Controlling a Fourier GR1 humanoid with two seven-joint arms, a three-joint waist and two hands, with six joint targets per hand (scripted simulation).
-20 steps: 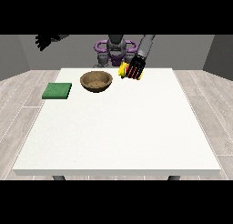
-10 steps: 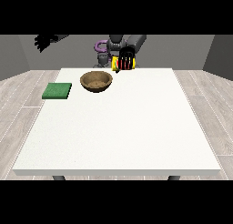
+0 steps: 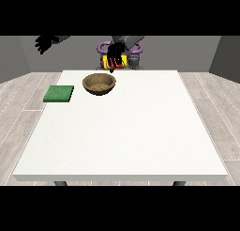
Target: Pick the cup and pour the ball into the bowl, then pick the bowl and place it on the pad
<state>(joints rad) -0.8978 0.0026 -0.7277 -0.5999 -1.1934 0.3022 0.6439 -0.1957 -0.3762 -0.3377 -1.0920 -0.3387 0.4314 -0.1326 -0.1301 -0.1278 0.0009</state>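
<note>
Front view shows my hand at the middle wrapped round the yellow cup, held above the table's far edge. I judge the bowl sits just nearer the camera and slightly toward the view's left, so the pour must tip that way; my other hand hangs empty, fingers spread, far off.

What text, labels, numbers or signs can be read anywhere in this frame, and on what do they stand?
None can be read. The yellow cup in the hand beyond the bowl shows red and dark marks, too small to tell whether they are lettering. The bowl, the green pad and the white table show no writing.
</note>
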